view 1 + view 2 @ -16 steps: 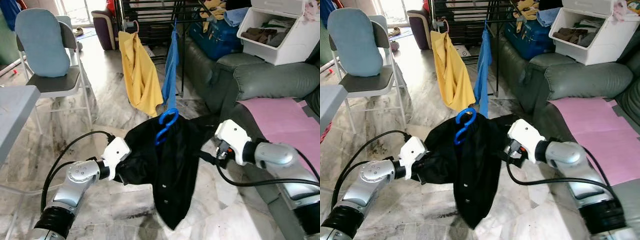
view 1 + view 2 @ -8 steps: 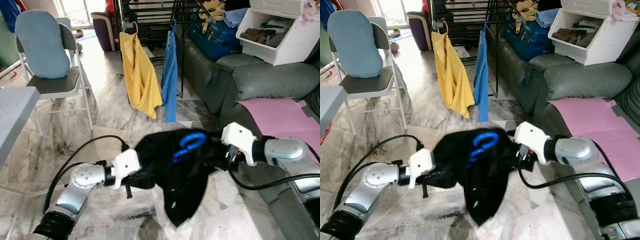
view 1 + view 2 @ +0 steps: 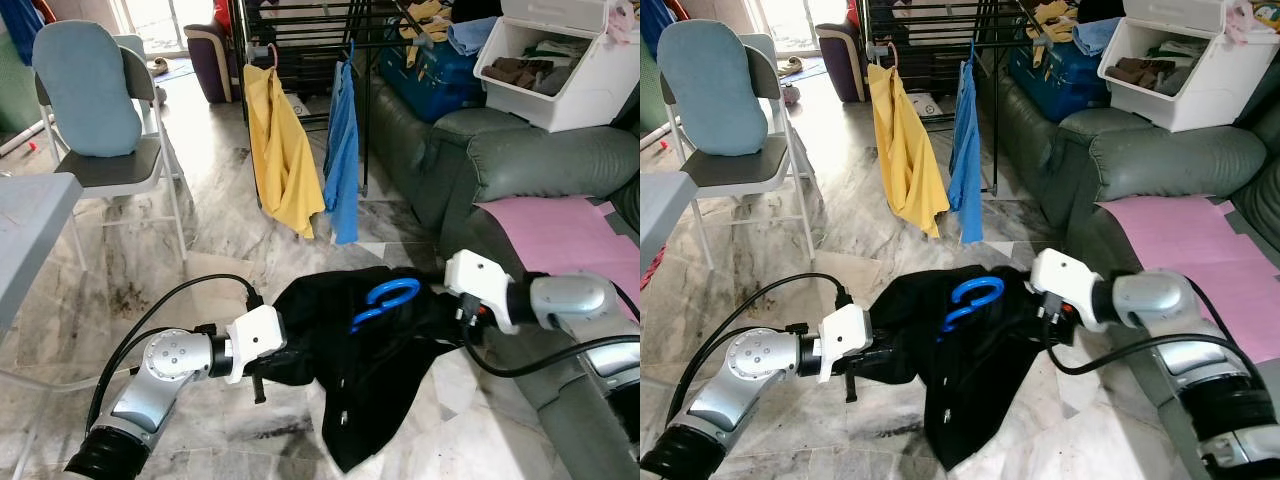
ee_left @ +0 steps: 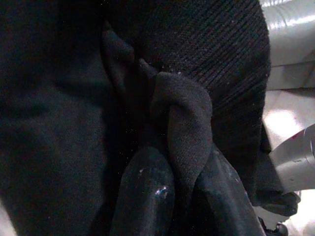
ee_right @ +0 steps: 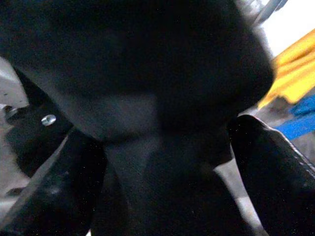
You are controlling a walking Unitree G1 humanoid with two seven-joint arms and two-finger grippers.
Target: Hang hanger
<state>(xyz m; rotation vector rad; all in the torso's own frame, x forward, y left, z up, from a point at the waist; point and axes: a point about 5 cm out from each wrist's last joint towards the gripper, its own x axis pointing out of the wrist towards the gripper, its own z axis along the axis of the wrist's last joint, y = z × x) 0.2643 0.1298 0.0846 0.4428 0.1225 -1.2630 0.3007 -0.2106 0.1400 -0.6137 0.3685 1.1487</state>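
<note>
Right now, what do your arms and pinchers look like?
Both arms are shiny silver tubes with round joints. Each ends in a white, boxy wrist block, and a thick black cable loops out from it along the arm. The left gripper and the right gripper each have two long, smooth black fingers with rounded tips.

You find no writing, label, brand, number or sign that can be read in any of these views.
</note>
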